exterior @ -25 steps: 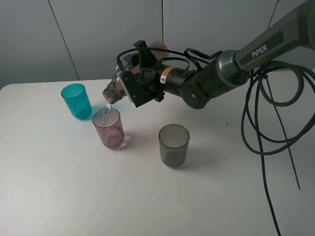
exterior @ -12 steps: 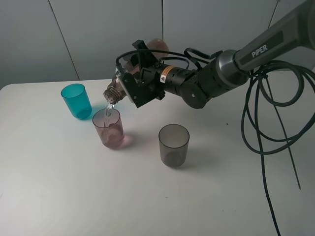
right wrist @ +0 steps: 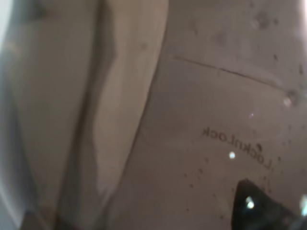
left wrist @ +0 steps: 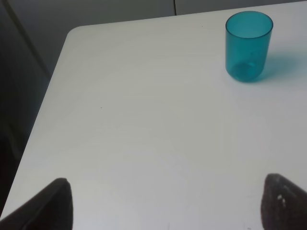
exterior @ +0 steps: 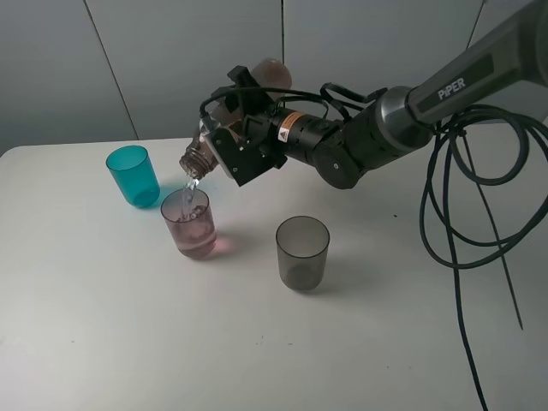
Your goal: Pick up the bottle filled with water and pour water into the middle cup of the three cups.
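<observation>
My right gripper (exterior: pixel 242 141) is shut on the brownish-pink bottle (exterior: pixel 202 157) and holds it tipped with its neck down to the left, the base (exterior: pixel 272 73) raised. A thin stream of water falls from the mouth into the pink middle cup (exterior: pixel 190 224), which holds some water. The teal cup (exterior: pixel 133 175) stands to its left and the smoky grey cup (exterior: pixel 302 253) to its right. The bottle's wall (right wrist: pixel 192 120) fills the right wrist view. In the left wrist view the left gripper (left wrist: pixel 165 203) is open and empty, its fingertips (left wrist: pixel 53 203) apart, with the teal cup (left wrist: pixel 248 45) beyond.
The white table (exterior: pixel 103 325) has a rounded left corner (left wrist: pixel 72 36). Black cables (exterior: pixel 462 223) hang over the table at the right. A grey wall (exterior: pixel 171 60) stands behind the table.
The bottle's base has risen, so the bottle is tilted more steeply. Water keeps falling into the pink cup and its level is a little higher.
</observation>
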Tool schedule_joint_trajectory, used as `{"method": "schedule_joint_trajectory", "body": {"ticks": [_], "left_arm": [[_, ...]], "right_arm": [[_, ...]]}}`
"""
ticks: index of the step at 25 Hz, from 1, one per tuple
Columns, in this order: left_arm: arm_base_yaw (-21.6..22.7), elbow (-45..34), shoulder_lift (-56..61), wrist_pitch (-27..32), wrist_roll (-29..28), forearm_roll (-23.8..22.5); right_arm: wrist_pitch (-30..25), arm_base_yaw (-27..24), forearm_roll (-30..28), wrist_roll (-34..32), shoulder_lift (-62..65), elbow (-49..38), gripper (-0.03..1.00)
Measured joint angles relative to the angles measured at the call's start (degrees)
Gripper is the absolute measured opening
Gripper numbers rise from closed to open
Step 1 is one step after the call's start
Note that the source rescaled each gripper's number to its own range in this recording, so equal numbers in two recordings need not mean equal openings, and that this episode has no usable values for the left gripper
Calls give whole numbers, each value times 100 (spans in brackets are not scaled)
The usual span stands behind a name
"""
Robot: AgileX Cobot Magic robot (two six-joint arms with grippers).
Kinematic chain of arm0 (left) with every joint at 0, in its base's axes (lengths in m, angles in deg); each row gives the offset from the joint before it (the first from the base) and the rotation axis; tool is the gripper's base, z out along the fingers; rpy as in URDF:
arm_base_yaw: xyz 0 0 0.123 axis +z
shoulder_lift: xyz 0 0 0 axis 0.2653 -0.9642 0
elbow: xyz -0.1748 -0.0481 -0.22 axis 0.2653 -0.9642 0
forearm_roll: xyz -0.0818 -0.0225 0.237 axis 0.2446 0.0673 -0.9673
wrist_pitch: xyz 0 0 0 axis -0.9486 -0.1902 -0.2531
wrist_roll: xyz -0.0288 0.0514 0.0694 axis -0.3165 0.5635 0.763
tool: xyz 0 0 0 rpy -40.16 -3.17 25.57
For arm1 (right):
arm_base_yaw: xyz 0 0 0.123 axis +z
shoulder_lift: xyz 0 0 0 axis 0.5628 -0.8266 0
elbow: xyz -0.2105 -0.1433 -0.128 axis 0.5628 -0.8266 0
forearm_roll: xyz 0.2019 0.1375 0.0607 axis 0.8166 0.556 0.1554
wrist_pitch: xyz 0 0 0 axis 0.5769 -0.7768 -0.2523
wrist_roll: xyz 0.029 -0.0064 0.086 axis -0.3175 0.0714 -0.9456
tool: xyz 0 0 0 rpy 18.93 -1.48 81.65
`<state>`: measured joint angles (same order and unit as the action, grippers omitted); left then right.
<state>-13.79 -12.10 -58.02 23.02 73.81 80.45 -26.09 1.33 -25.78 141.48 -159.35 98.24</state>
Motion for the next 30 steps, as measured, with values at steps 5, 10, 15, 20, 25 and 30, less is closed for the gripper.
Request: {"method": "schedule_joint_trajectory", "body": {"ticks": [5,10,15,20,25,30], "left_arm": [[0,0,0,0,0,0],[0,0,0,0,0,0],[0,0,0,0,0,0],[0,0,0,0,0,0],[0,0,0,0,0,0],[0,0,0,0,0,0]], "right_arm": [[105,0,0,128,0,0,1],[128,0,0,365,0,0,1],[142,0,-160,457,0,0,1],[152,0,-361,627,0,3,1],[163,25,-676,710,0,3,0],[271,25,-791,773,0,12,0]]}}
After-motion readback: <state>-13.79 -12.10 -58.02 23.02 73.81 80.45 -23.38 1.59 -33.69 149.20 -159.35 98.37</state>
